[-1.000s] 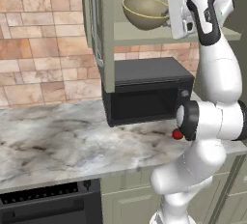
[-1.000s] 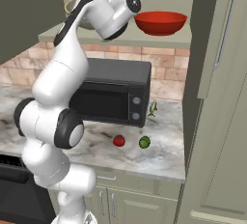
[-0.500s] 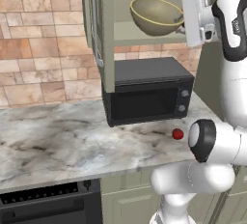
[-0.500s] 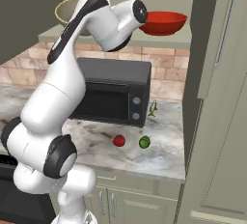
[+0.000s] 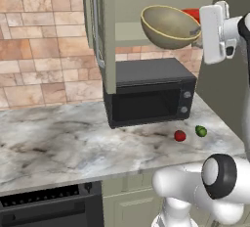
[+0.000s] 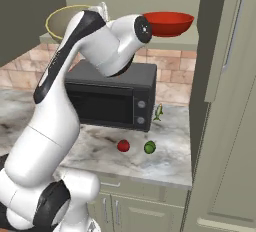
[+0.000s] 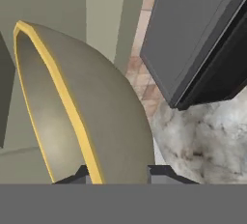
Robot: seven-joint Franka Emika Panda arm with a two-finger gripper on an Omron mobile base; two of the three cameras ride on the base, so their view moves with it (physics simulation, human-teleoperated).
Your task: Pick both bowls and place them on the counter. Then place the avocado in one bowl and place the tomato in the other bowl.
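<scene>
My gripper (image 5: 199,31) is shut on the pale yellow rim of the deep tan-olive bowl (image 5: 168,25), holding it tilted in the air in front of the open cabinet shelf, above the microwave. In the hand view that bowl (image 7: 96,117) sits between the fingertips (image 7: 161,172). The glossy red bowl (image 6: 167,22) stands on the shelf behind it. On the marble counter (image 5: 58,143), in front of the microwave's right end, lie the tomato (image 5: 180,135) and, just to its right, the avocado (image 5: 200,131). Tomato (image 6: 123,146) and avocado (image 6: 149,147) are a little apart.
A black microwave (image 5: 146,94) stands on the counter under the shelf. The cabinet door (image 5: 100,30) hangs open at the left of the shelf. A tall cabinet (image 6: 225,101) closes the counter's right end. A stove (image 5: 49,211) sits at lower left.
The arm has drawn the tan-olive bowl out from the shelf, to the right and slightly down in the left base view. Red bowl, tomato and avocado have stayed put.
</scene>
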